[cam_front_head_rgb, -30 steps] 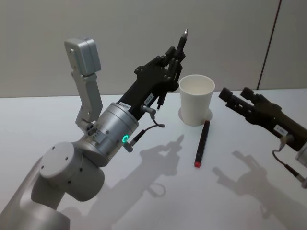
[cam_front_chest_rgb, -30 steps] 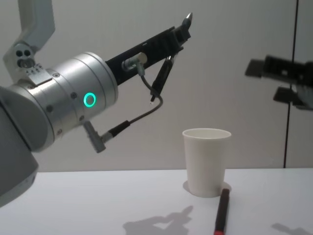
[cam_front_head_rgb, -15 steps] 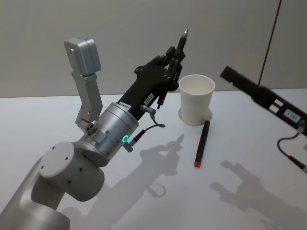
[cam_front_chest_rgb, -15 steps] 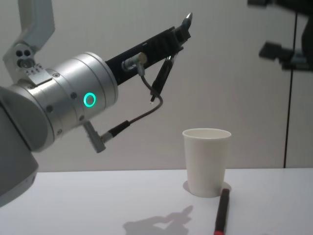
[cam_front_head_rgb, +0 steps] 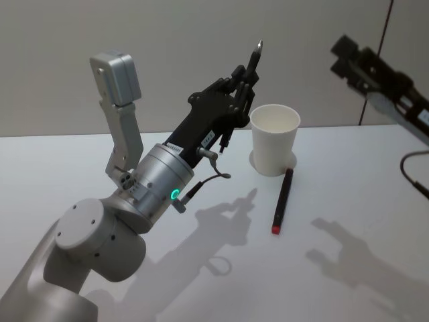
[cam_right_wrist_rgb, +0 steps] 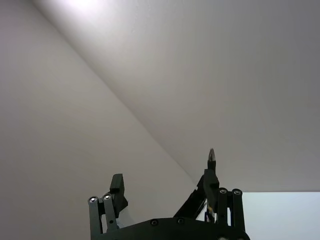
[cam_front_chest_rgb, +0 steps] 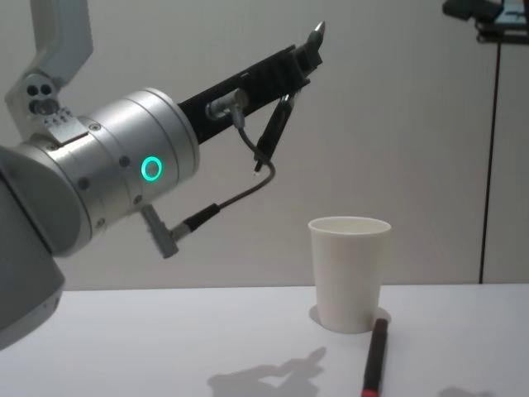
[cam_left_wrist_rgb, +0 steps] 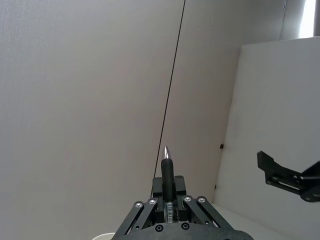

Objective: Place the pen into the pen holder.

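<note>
My left gripper is raised to the left of the pen holder and well above its rim, shut on a black pen whose silver tip points up. In the left wrist view the pen stands upright between the fingers. The chest view has the held pen high above the white paper cup. A second pen, black with a red end, lies on the table just in front of the cup. My right gripper is open, high at the right.
The white table runs to a grey wall behind. A dark vertical seam marks the wall at the right. My left arm's grey body takes up the near left. Shadows of the arms lie on the table's front.
My right arm has lifted from well above the table at the right to high near the view's top. The left gripper, its pen, the cup and the lying pen have not moved.
</note>
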